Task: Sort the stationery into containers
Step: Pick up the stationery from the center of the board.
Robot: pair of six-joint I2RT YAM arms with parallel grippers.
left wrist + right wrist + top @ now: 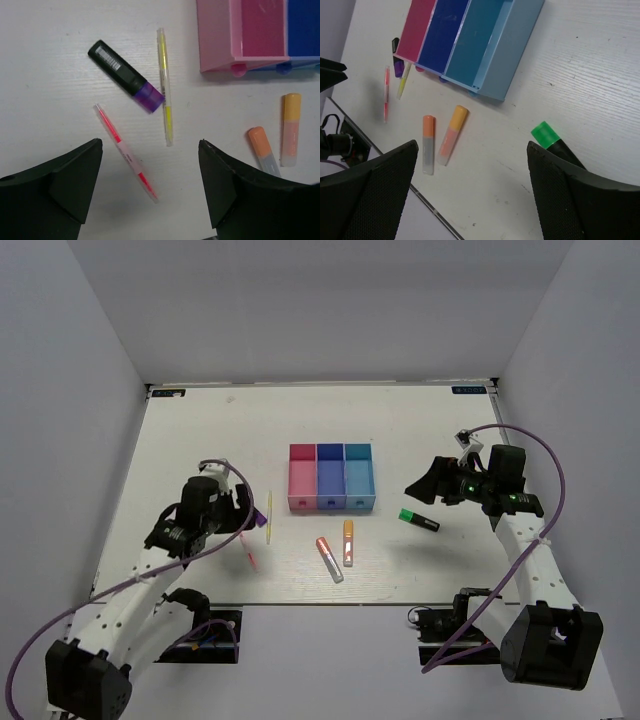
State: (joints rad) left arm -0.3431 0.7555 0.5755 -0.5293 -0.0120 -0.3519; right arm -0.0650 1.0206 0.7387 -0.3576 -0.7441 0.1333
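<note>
Three joined bins, pink (302, 478), dark blue (330, 478) and teal (359, 478), stand mid-table; nothing shows inside them. In front lie an orange marker (348, 542) and a red marker with a grey end (329, 559). A thin yellow pen (165, 92), a thin pink pen (126, 152) and a black-bodied purple marker (126, 76) lie left of the bins. My left gripper (150, 145) is open and empty above the pink pen's lower end. A green marker with a black body (547, 136) lies right of the bins. My right gripper (472, 145) is open and empty above it, the marker beside its right finger.
The table's front edge (330, 604) runs just below the orange and red markers, and shows in the right wrist view (420, 200). Grey walls close the table at the back and sides. Cables hang from both arms.
</note>
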